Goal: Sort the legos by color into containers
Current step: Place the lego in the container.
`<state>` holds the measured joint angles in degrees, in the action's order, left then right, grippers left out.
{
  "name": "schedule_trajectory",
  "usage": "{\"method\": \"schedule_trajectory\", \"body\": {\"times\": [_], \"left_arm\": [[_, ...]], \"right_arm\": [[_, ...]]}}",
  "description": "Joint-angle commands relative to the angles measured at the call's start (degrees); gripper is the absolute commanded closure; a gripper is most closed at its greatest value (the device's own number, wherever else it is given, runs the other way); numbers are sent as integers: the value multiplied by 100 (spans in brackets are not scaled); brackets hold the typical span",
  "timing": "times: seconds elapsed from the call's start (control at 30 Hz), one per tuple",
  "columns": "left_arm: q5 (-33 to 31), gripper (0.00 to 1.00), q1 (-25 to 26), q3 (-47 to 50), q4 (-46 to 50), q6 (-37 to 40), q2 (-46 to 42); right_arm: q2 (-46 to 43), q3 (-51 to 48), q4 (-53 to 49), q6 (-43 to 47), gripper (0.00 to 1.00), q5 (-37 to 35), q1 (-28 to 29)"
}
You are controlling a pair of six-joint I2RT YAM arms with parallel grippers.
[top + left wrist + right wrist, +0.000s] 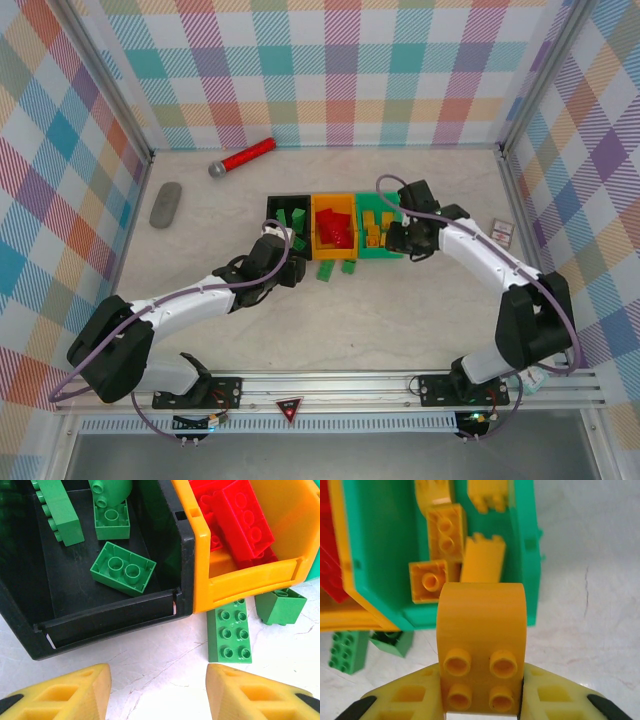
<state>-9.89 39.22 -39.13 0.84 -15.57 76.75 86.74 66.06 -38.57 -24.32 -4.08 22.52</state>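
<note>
A yellow-orange arched brick (481,630) is clamped in the right fingers (555,697), poised over the near wall of the green bin (527,555), where other yellow bricks lie. Released here, it may be caught on the rim and tipped onto the tabletop (590,580). The left fingers (75,690) are spread and empty near a flat green brick (229,632) just before the orange bin (250,577), which could be nudged in reaching.

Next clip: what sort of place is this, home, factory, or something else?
Most likely a staged lab booth for robot recordings: plaid backdrop panels on an aluminium frame enclose a marble-look tabletop, with the left arm and right arm bolted to a rail at its near edge.
</note>
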Motion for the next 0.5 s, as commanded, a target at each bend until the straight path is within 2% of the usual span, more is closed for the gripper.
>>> {"method": "schedule_trajectory", "body": {"times": [0.0,0.33,0.43,0.47], "left_arm": [[14,47,-46,30,-137,-58,-31],[143,47,-46,46,-213,-90,-19],[238,47,-46,46,-245,-106,10],[263,47,-46,46,-252,-116,19]], "right_arm": [[452,445,69,203,68,1,32],[2176,2477,-240,747,65,-273,24],[2423,2756,-343,759,54,-284,32],[2451,2772,-340,737,44,-257,37]]}}
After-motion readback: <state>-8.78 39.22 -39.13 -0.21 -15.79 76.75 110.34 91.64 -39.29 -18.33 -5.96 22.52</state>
